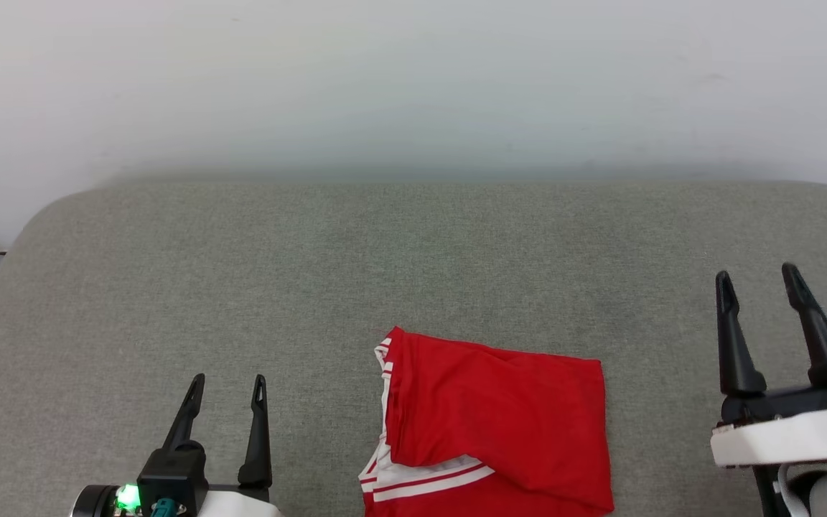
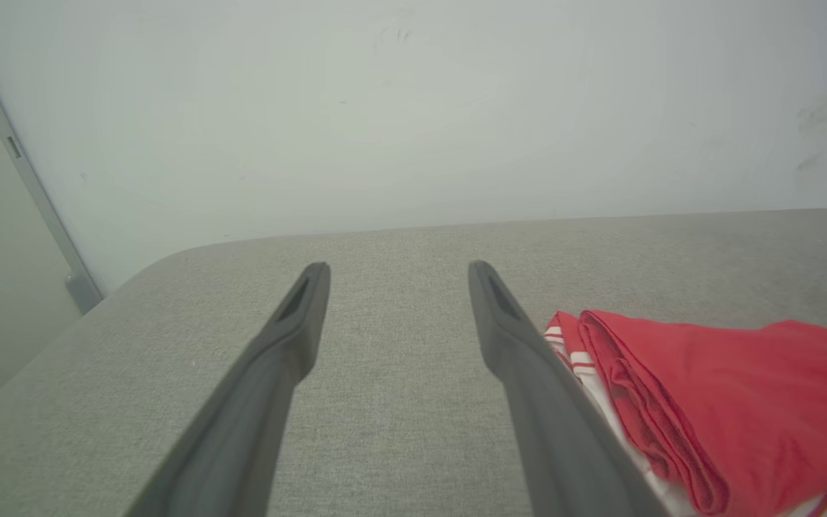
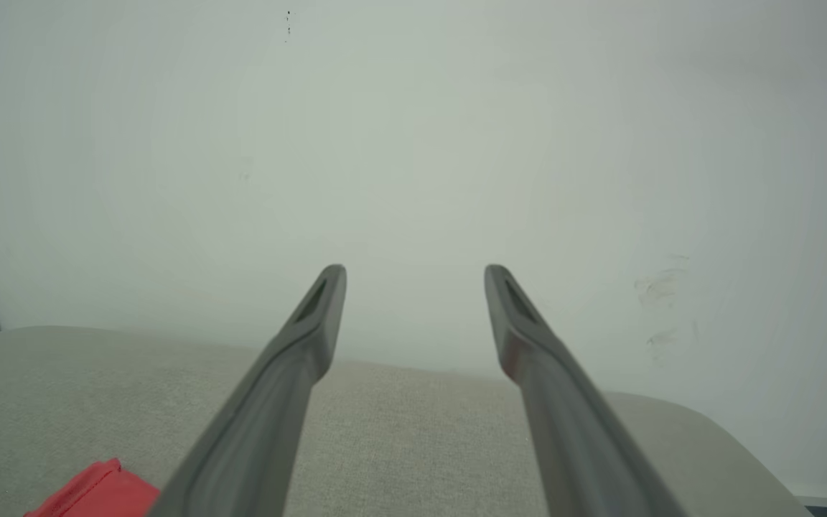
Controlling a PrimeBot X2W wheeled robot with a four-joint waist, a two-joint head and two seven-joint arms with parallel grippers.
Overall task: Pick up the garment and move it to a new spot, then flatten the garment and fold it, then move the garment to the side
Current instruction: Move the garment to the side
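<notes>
- The garment (image 1: 500, 424) lies folded into a compact red rectangle at the near edge of the bench (image 1: 169, 287), between the 2 end effectors.
- The left end effector (image 1: 229, 380) has its fingers apart and empty, near the garment's striped edge.
- The right end effector (image 1: 757, 274) is also apart and empty, off the garment's other side.
- The likely step is the move aside. Pinch all layers at 2 corners of 1 folded edge and slide low and steadily, so the fold holds.
</notes>
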